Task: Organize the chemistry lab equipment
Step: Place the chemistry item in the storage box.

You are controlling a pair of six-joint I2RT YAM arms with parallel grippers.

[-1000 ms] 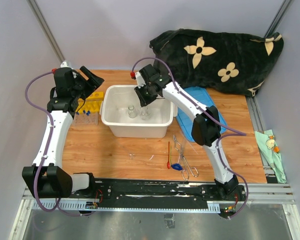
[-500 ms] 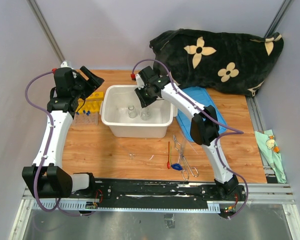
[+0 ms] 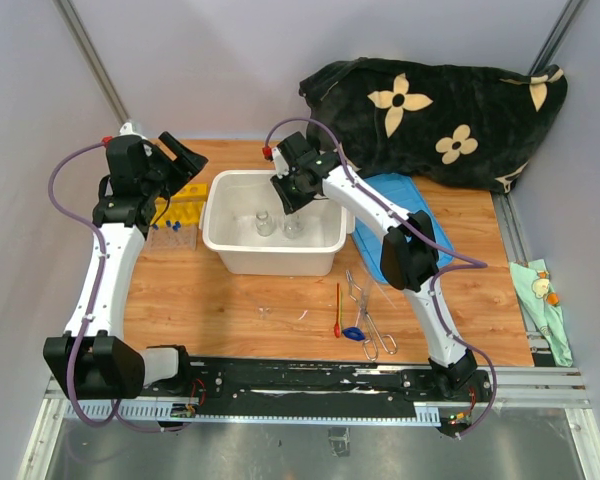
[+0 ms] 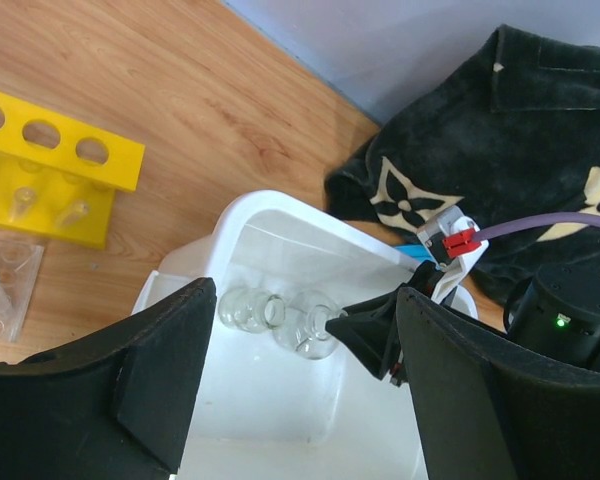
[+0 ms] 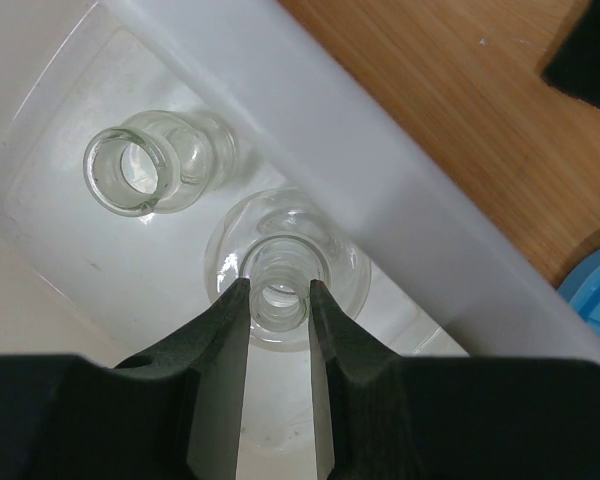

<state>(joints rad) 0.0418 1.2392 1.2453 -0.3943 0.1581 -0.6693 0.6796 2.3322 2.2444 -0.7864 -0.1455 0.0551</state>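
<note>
Shift: right gripper edged slightly farther back inside the tub.
Grip: its fingers pinched the neck of a flask.
Other arm: left gripper gaped, empty, unmoved.

I count two glass flasks, one white tub, one blue lid, one yellow rack, one pair of tongs, one red-handled spatula and one flowered cloth.

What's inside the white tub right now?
Two clear glass pieces: a round flask, neck gripped by the right pincer, and a second flask beside it. The tub floor under the pincer is visible.
</note>
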